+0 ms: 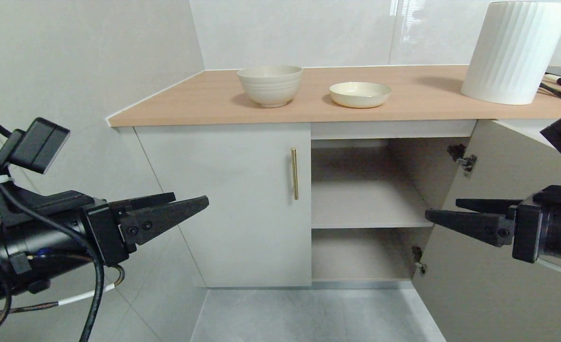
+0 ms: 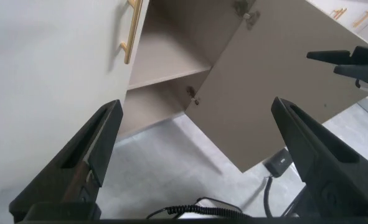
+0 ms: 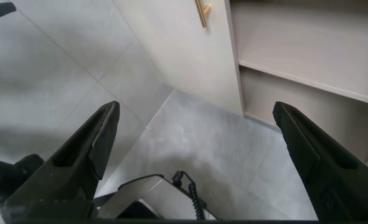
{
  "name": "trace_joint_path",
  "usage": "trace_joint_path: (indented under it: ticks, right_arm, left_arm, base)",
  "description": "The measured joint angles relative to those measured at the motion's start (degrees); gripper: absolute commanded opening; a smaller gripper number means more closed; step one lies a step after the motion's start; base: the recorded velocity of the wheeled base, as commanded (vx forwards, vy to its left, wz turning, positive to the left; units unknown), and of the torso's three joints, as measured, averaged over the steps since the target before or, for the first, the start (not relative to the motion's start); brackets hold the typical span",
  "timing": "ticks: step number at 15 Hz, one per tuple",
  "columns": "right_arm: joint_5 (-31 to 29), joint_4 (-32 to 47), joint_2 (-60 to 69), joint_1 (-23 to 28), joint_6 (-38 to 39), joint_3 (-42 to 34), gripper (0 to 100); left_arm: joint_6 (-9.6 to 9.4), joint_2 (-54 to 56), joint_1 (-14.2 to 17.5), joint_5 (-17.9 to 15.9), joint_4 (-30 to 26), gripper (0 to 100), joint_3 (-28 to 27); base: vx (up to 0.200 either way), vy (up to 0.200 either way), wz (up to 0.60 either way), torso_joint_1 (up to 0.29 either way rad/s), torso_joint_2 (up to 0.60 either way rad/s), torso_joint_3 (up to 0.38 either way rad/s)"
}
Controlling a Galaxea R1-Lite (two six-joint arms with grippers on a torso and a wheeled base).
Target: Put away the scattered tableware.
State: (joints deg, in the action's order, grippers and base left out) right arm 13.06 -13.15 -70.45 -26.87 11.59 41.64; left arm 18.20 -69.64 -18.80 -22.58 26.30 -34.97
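Left hand (image 1: 190,198) and right hand (image 1: 442,208) are both wide open, holding nothing, low by the open cabinet (image 1: 361,209). Bowl (image 1: 270,84) and shallow dish (image 1: 360,94) sit up on the bench (image 1: 204,102), far side. They look stiff, slick, chippable, so I'd pinch the rims.

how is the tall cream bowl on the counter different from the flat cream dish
The deep ribbed cream bowl stands taller with steep sides; the shallow cream dish is low and smooth. The bowl sits to the left, the dish to its right, apart. Both stand upright on the wooden countertop.
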Motion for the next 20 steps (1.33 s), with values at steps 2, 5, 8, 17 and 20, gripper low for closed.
trace_joint_path:
  ticks: [2,5,8,17,20]
  right_arm:
    - [0.00,0.11,0.17,0.00,0.01,0.00,100]
    - [0.05,0.10,0.41,-0.05,0.00,0.00,100]
    - [0.22,0.10,0.68,-0.09,0.00,-0.22,100]
    - [0.46,-1.46,1.63,-0.02,-2.89,-2.71,100]
    - [0.46,-1.49,1.71,-0.02,-3.23,-2.80,100]
  left_arm:
    - [-0.02,0.00,0.00,-0.11,0.00,100,-0.05]
    - [-0.02,0.05,0.00,-0.11,0.09,100,-0.11]
    - [0.00,-0.11,0.00,-0.17,0.04,100,-0.11]
    - [0.02,0.00,0.00,-0.38,0.20,100,-0.05]
    - [0.07,-0.06,0.00,-0.38,0.17,100,-0.11]
  base:
    - [0.200,0.000,0.00,0.002,0.00,0.002]
    - [0.200,0.000,0.00,0.002,0.00,0.001]
    - [0.200,0.000,0.00,0.002,0.01,-0.001]
    - [0.022,0.000,0.00,0.000,0.00,0.000]
    - [0.000,0.000,0.00,0.000,0.00,0.000]
